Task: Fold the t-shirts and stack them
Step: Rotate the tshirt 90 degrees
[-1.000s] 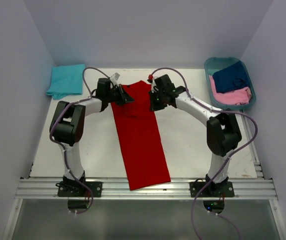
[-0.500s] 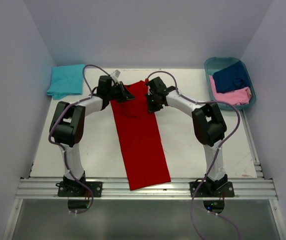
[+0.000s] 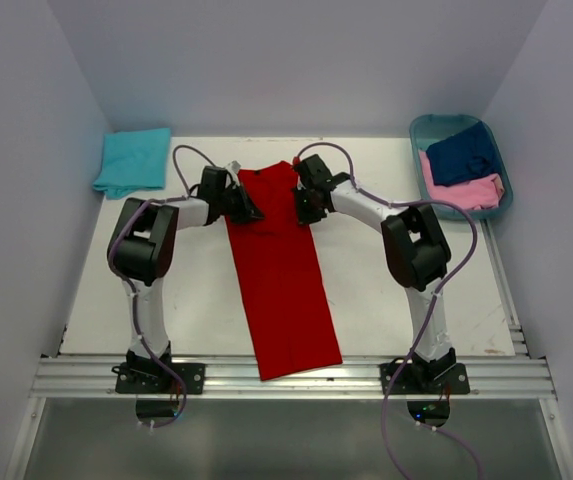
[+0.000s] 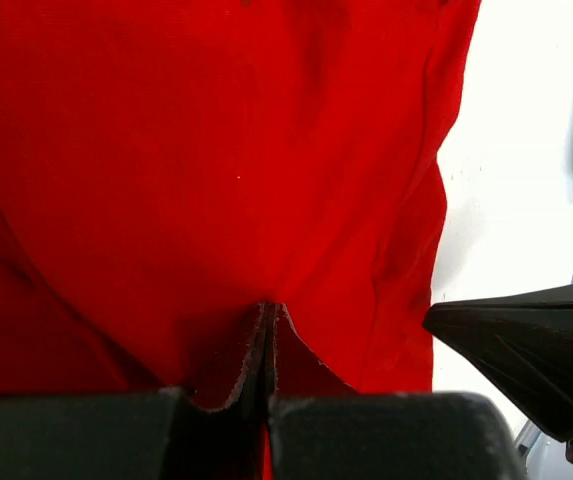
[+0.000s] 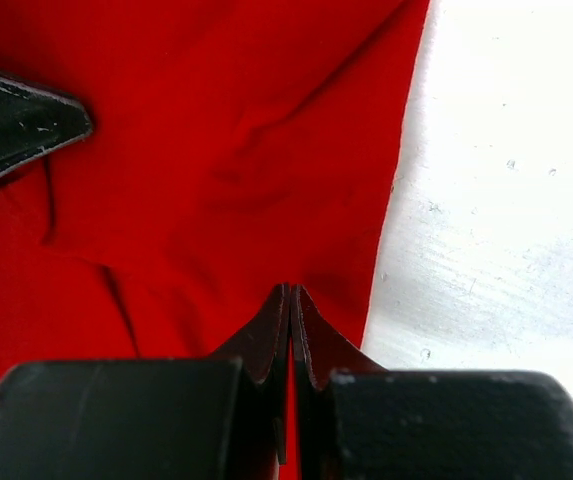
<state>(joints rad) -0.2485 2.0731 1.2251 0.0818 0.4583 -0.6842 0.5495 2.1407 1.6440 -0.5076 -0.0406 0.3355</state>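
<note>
both grippers shut and empty on the far end of the red strip

top view: the large, bright, soft-cloth red t-shirt [image 3: 281, 285] lay on the flat white table [image 3: 186, 300] as a long narrow strip from 12 o'clock to 6 o'clock, its near end over the table's near edge. the left gripper [image 3: 249, 206], black and two-fingered, sat at the strip's far corner on the 9 o'clock side. the right gripper [image 3: 304, 208], its twin, sat at the 3 o'clock corner. a folded turquoise cloth t-shirt [image 3: 133, 160] lay at 10 o'clock, well apart. the teal oval plastic basket [image 3: 421, 130] at 2 o'clock held a navy cloth t-shirt [image 3: 464, 152] and a pink cloth t-shirt [image 3: 461, 192].

left wrist view: the left gripper's jaws were shut and empty, their tips on top of the red t-shirt near its side edge. bare table showed at 3 o'clock.

right wrist view: the right gripper's jaws were likewise shut and empty over the red cloth close to the edge, with bare table at 3 o'clock.

the cloth looked light and limp. it would likely bunch under the two grippers, and its layers might slide apart. the shut tips seemed right for smoothing the cloth flat. open table lay on both sides of the strip, but there was little spare room at the near edge.
</note>
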